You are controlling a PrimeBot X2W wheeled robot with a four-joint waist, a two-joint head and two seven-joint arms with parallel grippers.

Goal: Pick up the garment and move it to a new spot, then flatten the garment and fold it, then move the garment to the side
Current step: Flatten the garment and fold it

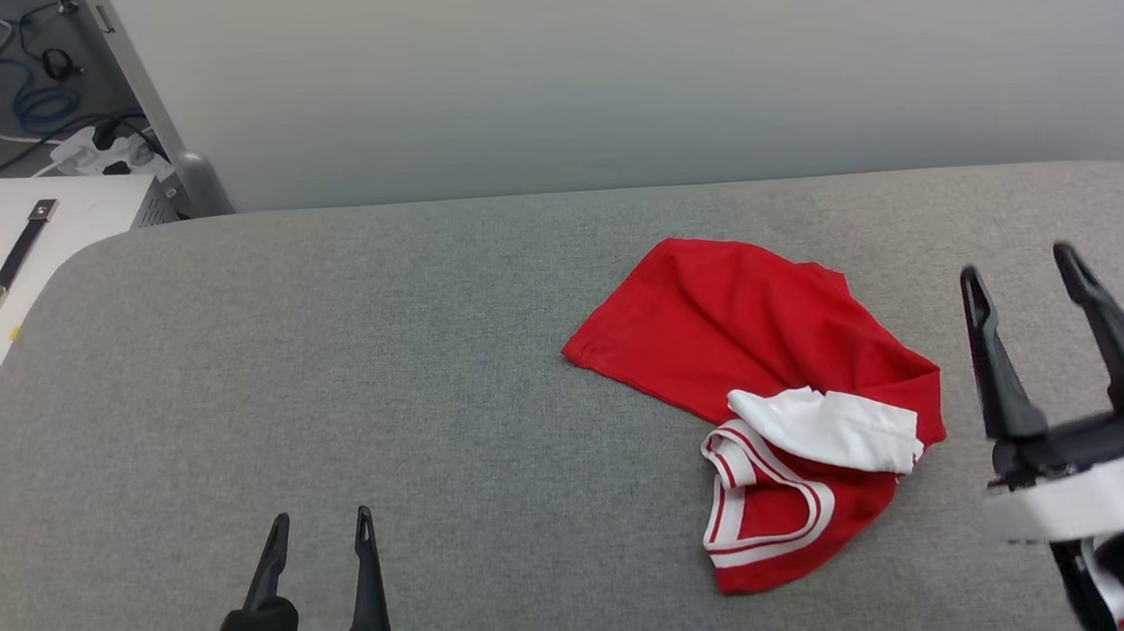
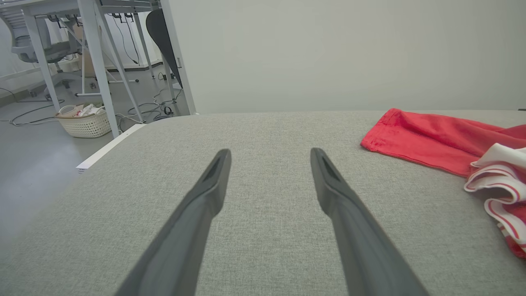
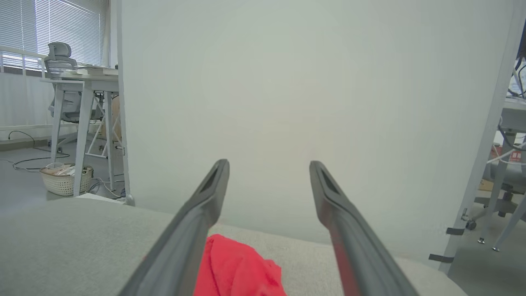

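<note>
Garment [image 1: 768, 380] lies crumpled on grey table [image 1: 326, 374], right of centre in head view, touching neither gripper. Red body spreads toward upper left of the heap. White sleeve [image 1: 832, 430] is folded across it, and striped trim [image 1: 757, 501] loops along the lower part. Lettering can't be made out.

Left gripper [image 1: 322, 520] sits at lower left of head view, fingers apart, nothing between them, well apart from garment. Right gripper [image 1: 1016, 265] sits at right edge, fingers spread wide and empty, near the heap's right side.

Head view gives the whole outline, plus a white box [image 1: 16, 258] with black handle at upper left, off the table.

Left wrist view looks low across bare table. Garment sits at that frame's right edge, with the red hem seen side-on and the trim curled up. Upper left of that frame has floor, desk legs, cables and a basket [image 2: 84, 121].

Right wrist view sits higher and is aimed at pale wall [image 3: 287, 102]. A red fold shows at bottom of frame, partly behind the left-hand finger.
</note>
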